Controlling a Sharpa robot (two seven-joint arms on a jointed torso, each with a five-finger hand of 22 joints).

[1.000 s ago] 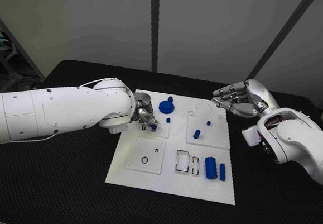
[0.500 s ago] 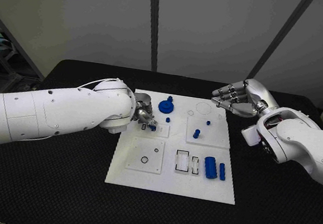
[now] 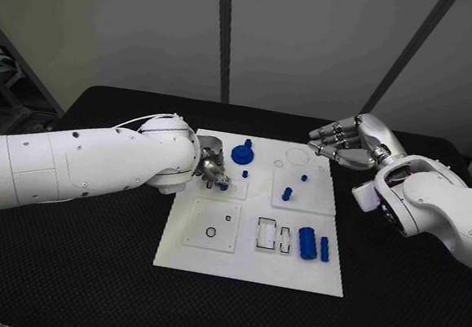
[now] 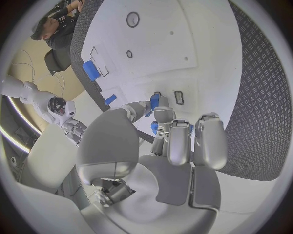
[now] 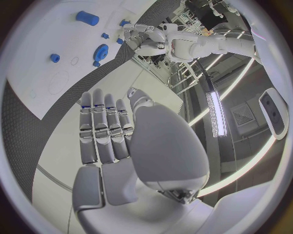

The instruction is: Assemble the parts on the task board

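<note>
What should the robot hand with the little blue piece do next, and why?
Probably lower it a little. The left robot hand pinches a small blue part just above the task board, close to a small dark-edged slot, and the part looks not yet seated.

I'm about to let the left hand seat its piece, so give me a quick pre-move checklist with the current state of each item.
1. Left hand holds a small blue part: ok.
2. Part sits over the task board: ok.
3. Part lined up with its slot: cannot tell.
4. Right hand holds nothing, fingers apart: ok.
5. Right hand off the board's centre, at its far right corner: ok.
6. Blue gear beside the left hand, apart from it: ok.
</note>
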